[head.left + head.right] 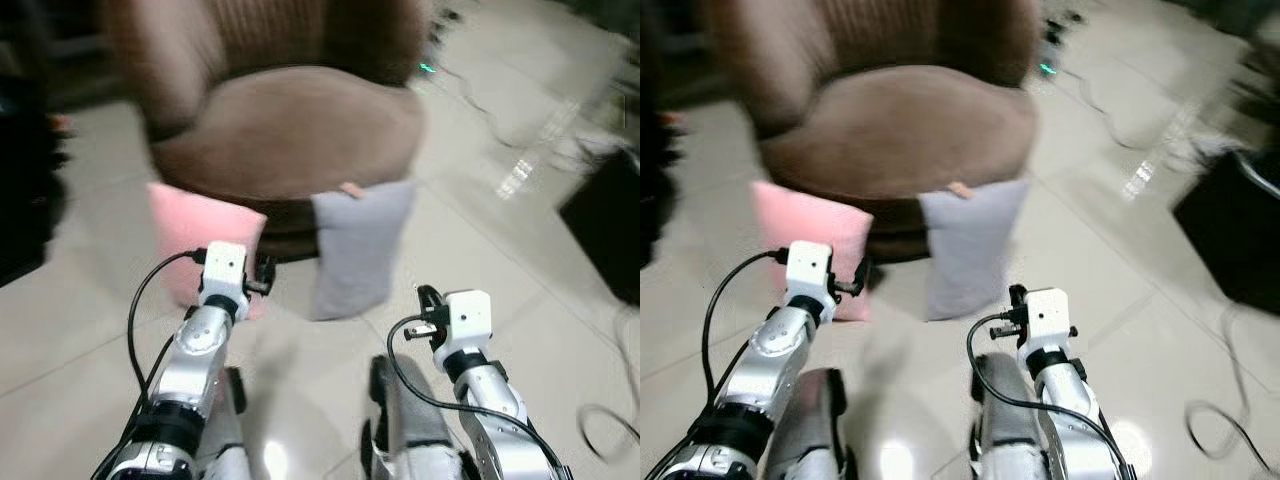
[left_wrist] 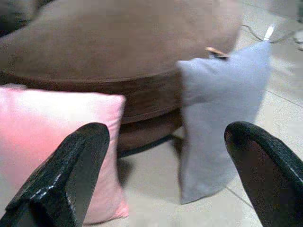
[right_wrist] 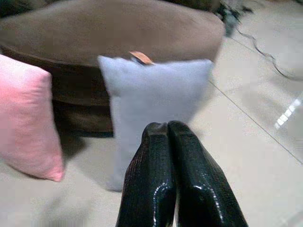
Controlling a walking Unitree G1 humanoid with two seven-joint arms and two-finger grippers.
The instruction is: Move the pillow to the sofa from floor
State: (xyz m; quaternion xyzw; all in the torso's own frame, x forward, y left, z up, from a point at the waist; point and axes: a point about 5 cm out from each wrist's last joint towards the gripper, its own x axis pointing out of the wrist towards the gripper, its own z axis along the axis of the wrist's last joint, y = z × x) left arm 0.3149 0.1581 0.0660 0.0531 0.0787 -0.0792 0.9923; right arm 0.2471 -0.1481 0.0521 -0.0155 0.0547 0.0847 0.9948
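Grey pillow – soft rectangle, upright against round brown sofa; left gripper wide, right gripper closed.

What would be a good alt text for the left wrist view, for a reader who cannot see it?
Two soft square pillows, a pink pillow and a grey pillow, stand on a pale tiled floor, leaning against a round brown fabric sofa. The left gripper frames them in the foreground, its two black fingers wide open and touching nothing.

Head stereo pair looks forward and down toward 12 o'clock; each wrist camera sights low along its fingers. All share the grey pillow and brown sofa.
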